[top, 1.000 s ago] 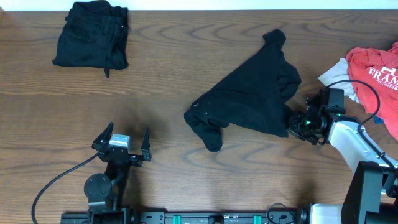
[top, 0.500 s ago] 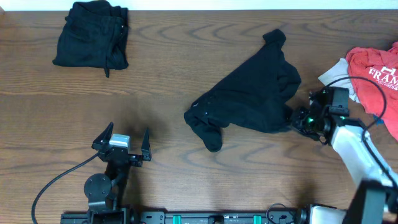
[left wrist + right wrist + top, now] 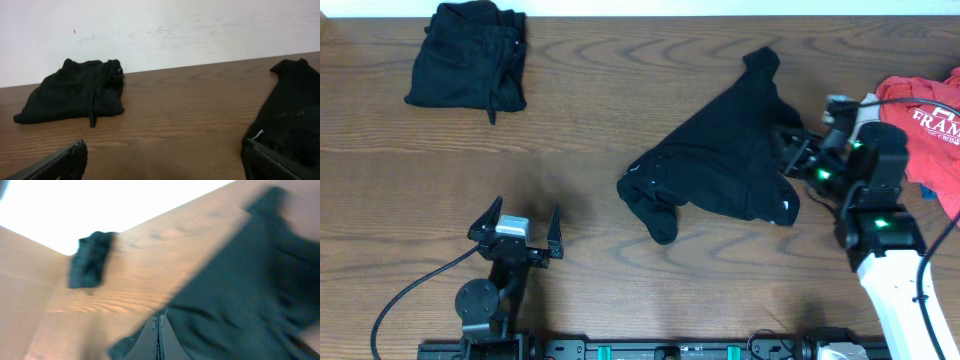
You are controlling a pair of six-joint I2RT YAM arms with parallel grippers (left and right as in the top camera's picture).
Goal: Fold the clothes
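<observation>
A folded black garment [image 3: 468,58] lies at the far left of the wooden table [image 3: 620,90]. A second black top [image 3: 720,160] sprawls crumpled right of centre. The right gripper [image 3: 788,150] is closed and raised above that top's right edge. A red tee [image 3: 925,125] with white letters sits at the far right edge. At the near left, the left gripper [image 3: 525,212] hovers over bare wood, jaws spread wide.
</observation>
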